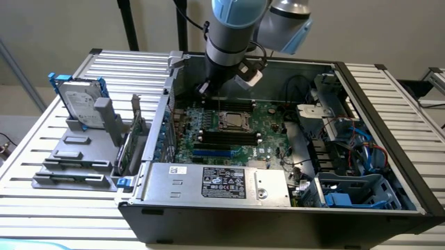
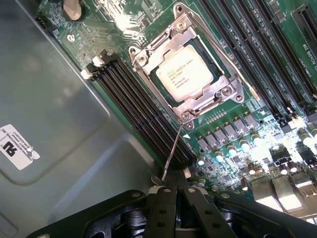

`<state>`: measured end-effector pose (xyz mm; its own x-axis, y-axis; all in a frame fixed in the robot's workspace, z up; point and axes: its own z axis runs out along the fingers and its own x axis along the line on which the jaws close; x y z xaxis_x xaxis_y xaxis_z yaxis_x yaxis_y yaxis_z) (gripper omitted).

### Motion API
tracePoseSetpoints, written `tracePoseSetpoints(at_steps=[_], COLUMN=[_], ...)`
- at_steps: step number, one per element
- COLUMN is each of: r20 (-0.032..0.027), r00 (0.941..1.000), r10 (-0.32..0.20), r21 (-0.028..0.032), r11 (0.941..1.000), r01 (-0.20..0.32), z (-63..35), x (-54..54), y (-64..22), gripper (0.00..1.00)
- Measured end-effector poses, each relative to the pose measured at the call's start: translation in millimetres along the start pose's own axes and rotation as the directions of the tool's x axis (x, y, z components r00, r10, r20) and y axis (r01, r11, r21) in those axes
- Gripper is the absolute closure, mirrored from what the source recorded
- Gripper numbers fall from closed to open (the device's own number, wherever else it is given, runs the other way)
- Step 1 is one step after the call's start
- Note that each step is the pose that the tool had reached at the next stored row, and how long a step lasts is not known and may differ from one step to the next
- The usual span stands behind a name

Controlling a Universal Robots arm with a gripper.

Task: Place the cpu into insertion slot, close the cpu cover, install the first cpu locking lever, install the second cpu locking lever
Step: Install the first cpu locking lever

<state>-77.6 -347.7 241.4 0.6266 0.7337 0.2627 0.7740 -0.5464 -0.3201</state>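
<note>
Print on the pale beige-silver square cpu [image 2: 184, 73] is unreadable; it sits mid-frame in the exterior view, inside the black insertion slot [image 1: 233, 121] under the silvery cpu cover [image 2: 198, 103]. My pincer [image 2: 175, 191] is pressed together.

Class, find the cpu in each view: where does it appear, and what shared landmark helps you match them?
Exterior view: the cpu sits mid-picture, on the motherboard.
Wrist view: the cpu lies framed by the cpu cover.
Shared landmark: the black memory slots beside it.
</note>
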Motion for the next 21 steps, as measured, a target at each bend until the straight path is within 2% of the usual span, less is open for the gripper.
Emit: tracePoseSetpoints(at_steps=[7,11,16,21], r20=[-0.0045,-0.0048,-0.0054,-0.0137], r00=[1.0,1.0,1.0,0.9999], r10=[-0.003,-0.003,-0.004,-0.006], r21=[-0.0059,-0.0066,-0.0064,-0.0048], r11=[1.0,1.0,1.0,1.0], r01=[0.003,0.003,0.004,0.006], z=[-1.4,-2.3,-1.3,2.9], x=[5.7,9.3,5.7,0.0], y=[8.7,15.5,19.8,24.8], gripper=[0.89,0.89,0.89,0.89])
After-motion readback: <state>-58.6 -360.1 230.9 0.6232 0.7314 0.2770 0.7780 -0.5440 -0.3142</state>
